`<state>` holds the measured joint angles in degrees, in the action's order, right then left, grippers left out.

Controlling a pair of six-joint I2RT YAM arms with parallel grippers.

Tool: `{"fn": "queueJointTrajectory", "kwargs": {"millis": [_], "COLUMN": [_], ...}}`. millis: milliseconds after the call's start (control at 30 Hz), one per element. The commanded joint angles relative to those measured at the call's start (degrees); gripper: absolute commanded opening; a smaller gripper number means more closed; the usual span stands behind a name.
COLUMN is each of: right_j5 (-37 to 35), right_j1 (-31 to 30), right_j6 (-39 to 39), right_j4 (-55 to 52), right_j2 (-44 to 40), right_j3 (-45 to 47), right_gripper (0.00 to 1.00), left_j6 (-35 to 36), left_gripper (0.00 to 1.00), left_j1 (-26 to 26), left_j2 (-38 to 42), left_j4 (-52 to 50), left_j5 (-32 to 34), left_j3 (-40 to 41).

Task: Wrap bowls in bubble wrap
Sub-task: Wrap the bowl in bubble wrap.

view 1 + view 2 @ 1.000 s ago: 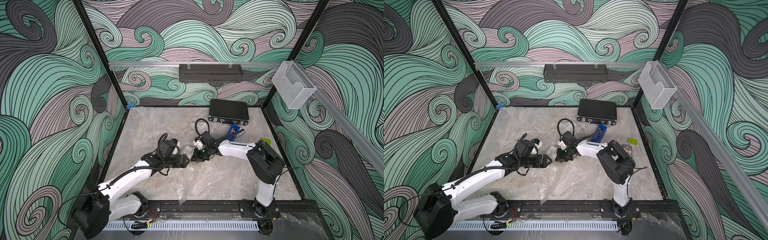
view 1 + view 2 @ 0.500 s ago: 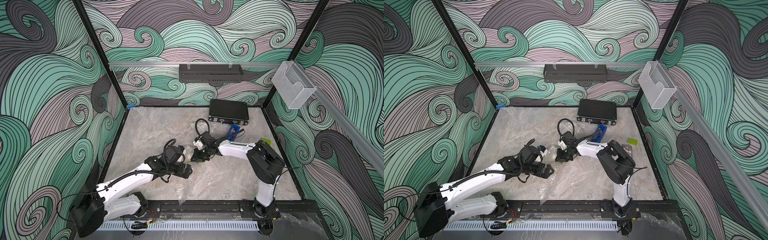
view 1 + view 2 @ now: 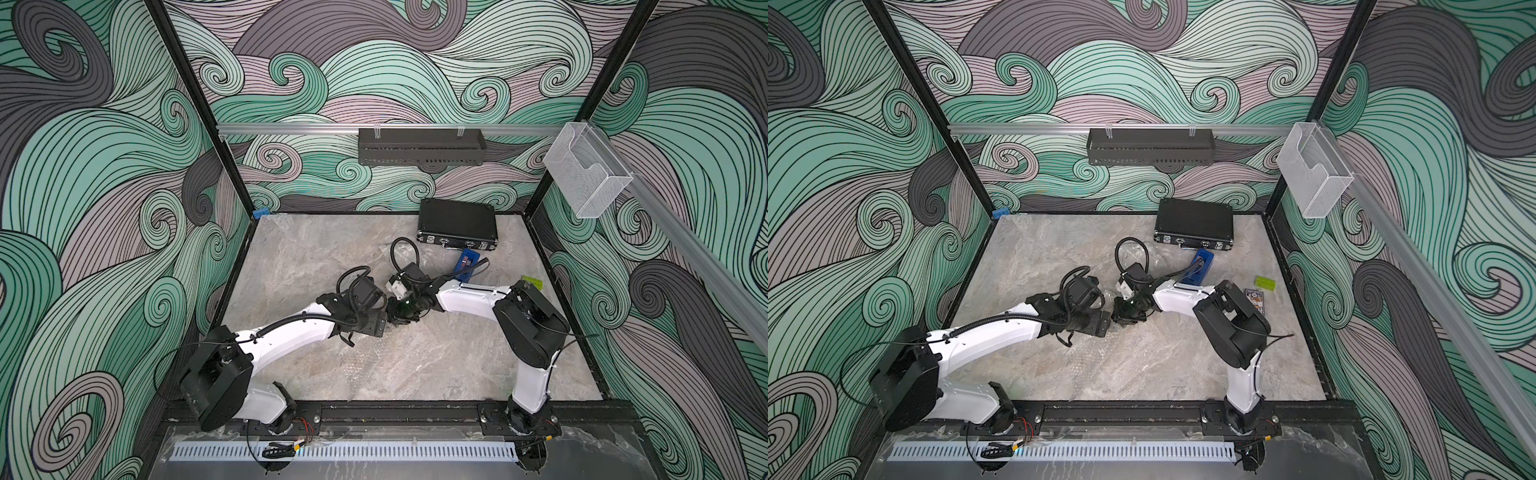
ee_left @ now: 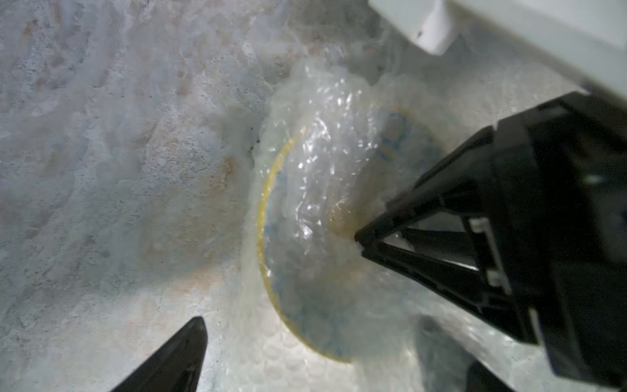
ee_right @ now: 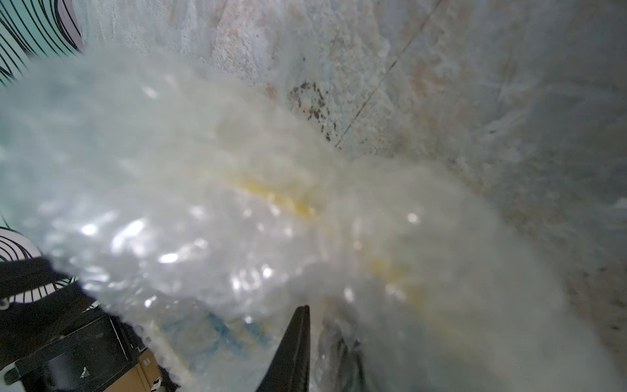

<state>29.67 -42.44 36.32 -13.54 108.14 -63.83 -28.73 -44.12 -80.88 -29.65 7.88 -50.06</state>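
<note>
Plastic, clear and crinkled: the bubble wrap (image 4: 322, 163) is bunched over one bowl (image 4: 271, 271) at the centre of the left wrist view. A yellow rim line and a blue pattern are seen through it. The bowl is set on the marble-look table (image 3: 299, 266). More wrap is spread flat on the table below the grippers in a top view (image 3: 1100, 357).

Right gripper (image 4: 359, 241): entered from the right of the left wrist view, jaws drawn narrow, with the tips pinched on a fold of wrap over the bowl's inside. In the right wrist view one dark finger (image 5: 298, 346) is seen at the lower edge, and the rest is blurred behind wrap.

Left gripper (image 3: 379, 328): placed just left of the right gripper at mid-frame, jaws spread wide with nothing gripped. One finger (image 4: 183, 353) is shown at the lower left of its wrist view, apart from the bowl.

Black case (image 3: 457, 226): laid flat at the table's far edge, upper right of centre. Blue item (image 3: 468, 262): noted just below it. Green brick (image 3: 1265, 282): noted near the right wall.
</note>
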Motion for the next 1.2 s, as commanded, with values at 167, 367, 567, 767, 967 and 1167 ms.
{"fn": "queueJointTrajectory", "kwargs": {"millis": [167,367,567,767,967,1167], "right_j5": [0.33,2.06,0.41,3.05,6.02,4.63], "right_j1": [-0.28,-0.19,0.4,0.6,-0.18,-0.94], "right_j6": [0.16,-1.99,-5.71,-12.38,-12.99,-12.43], "right_j4": [-1.7,-2.78,-6.67,-5.96,-5.6,-5.53], "right_j2": [-1.89,-5.06,-10.1,-14.58,-10.45,-5.52], "right_j3": [1.33,0.49,-0.9,1.42,0.6,-3.56], "right_gripper": [0.24,0.34,0.46,0.24,0.07,0.09], "left_j6": [0.24,0.25,0.06,0.06,-0.1,0.2], "left_gripper": [0.73,0.69,0.66,0.65,0.6,0.55], "left_j1": [5.01,6.66,7.55,8.02,8.17,8.18], "left_j2": [-4.82,-7.27,-7.83,-7.8,-8.67,-8.92], "left_j4": [5.48,7.43,8.4,8.53,8.85,8.57], "left_j5": [-0.8,-4.06,-4.67,-5.06,-6.29,-6.48], "left_j3": [0.03,0.6,1.21,1.02,0.37,0.4]}}
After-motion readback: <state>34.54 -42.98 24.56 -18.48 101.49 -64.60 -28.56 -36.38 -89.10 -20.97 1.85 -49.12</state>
